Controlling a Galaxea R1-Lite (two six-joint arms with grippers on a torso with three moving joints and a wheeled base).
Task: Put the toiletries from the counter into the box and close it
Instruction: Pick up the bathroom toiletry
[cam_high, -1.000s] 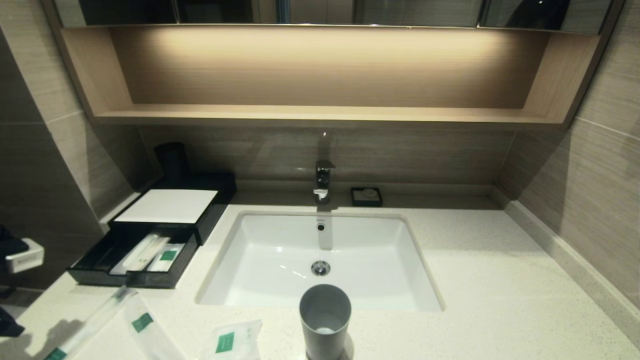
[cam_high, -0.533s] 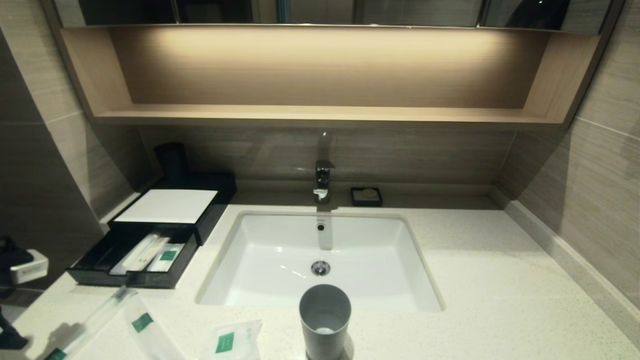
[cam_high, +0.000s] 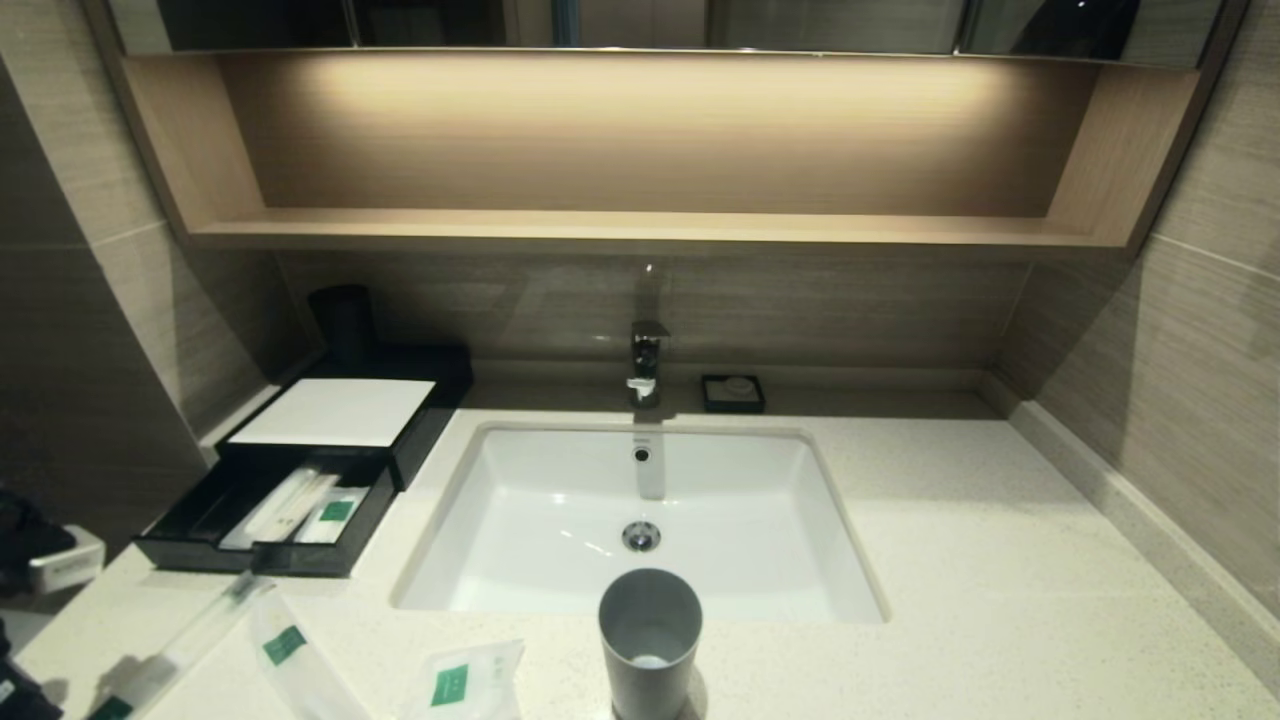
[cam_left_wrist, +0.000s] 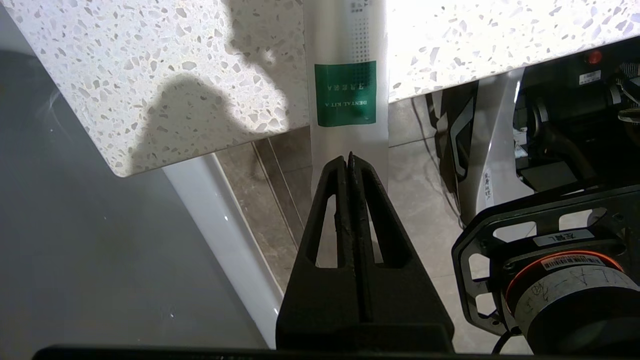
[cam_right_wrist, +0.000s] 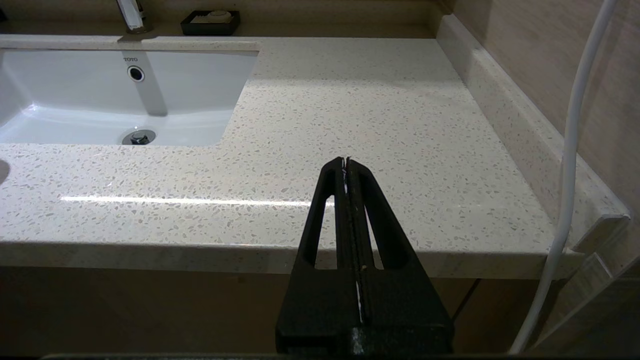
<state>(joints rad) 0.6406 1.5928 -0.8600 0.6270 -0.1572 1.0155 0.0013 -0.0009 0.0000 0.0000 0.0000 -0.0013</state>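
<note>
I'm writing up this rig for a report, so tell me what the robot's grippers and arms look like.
Both the left gripper and the right gripper have matte black, wedge-shaped fingers with long triangular cutouts. Beside the left one, the robot's body shows a black perforated bracket, an orange-ringed round part with a barcode sticker, and dark cables. A white cable runs past the right gripper.

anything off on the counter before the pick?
Yes: the long thin packet overhangs the counter front edge at its left corner, its green-labelled end sticking out over the floor. The left gripper is shut right at that overhanging end. Nothing spilled or damaged.
</note>
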